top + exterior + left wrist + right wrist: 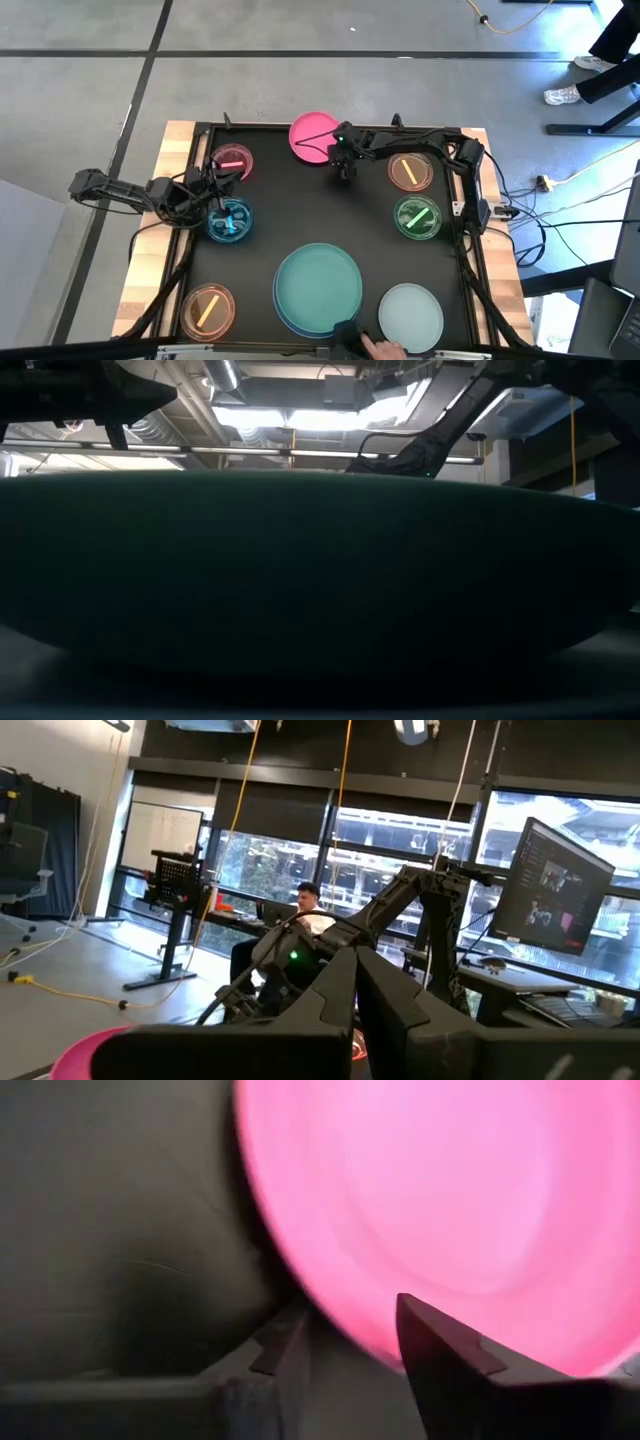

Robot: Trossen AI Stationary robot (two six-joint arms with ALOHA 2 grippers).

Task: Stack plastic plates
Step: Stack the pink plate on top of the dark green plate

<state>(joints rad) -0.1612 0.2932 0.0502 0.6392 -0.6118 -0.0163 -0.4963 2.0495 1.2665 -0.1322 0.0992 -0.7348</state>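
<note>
The large pink plate lies at the table's far edge and fills the right wrist view. My right gripper is at its right-hand rim, with the rim between the fingers. My left gripper is shut, its fingers level, just above the small blue plate; I cannot tell whether it touches it. A teal plate rests on a light blue one near the near edge and blocks the low view. The pale mint plate lies beside them. My right gripper is open around the pink plate's rim on the right-hand side. One finger lies over the plate's inner face and the other is outside the rim. The fingers come slanting from the table's right.
Small translucent plates lie flat on the black mat: pink, orange, green and a second orange. A person's hand reaches in at the near edge by the mint plate. A person sits beyond the table.
</note>
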